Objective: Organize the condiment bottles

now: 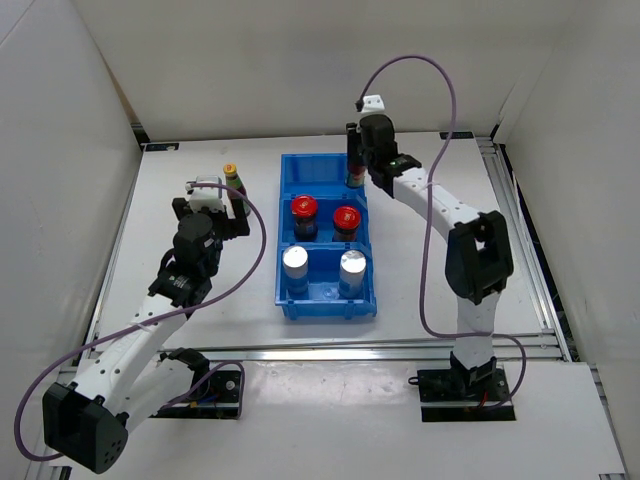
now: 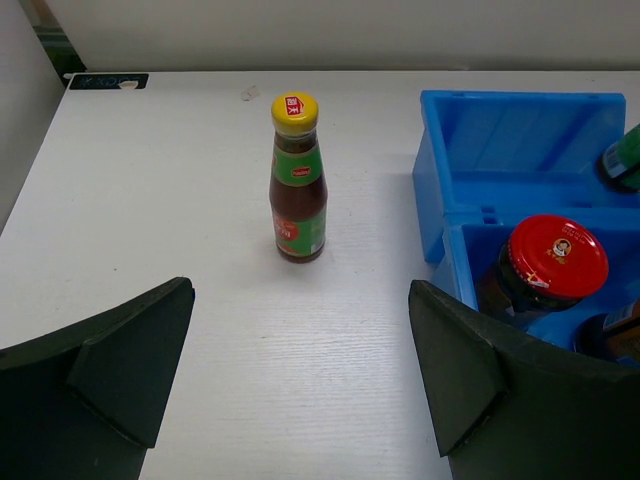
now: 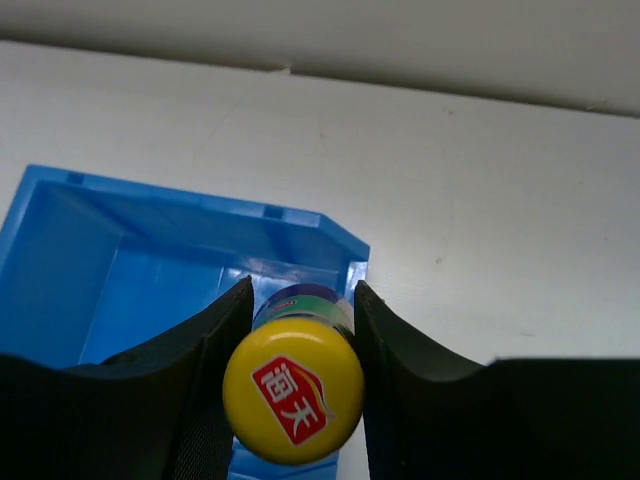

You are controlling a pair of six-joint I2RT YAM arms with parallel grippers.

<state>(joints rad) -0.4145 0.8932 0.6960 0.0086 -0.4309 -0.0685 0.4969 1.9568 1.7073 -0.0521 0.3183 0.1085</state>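
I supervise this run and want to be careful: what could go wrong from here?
The held bottle, in the right gripper, is close to the bin corner; lowered, it might catch the rim. The free bottle stands on the table before the open left gripper; a finger might tip it.

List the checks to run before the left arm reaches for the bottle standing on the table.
1. The left hand is open: ok, jaws wide apart.
2. The slim bottle stands upright on the table: ok.
3. Nothing lies between the left hand and that bottle: ok.
4. The far-left compartment of the blue bin is free: ok.
5. The right hand is shut on the other slim bottle: ok.
6. That held bottle's base rests on the bin floor: cannot tell.
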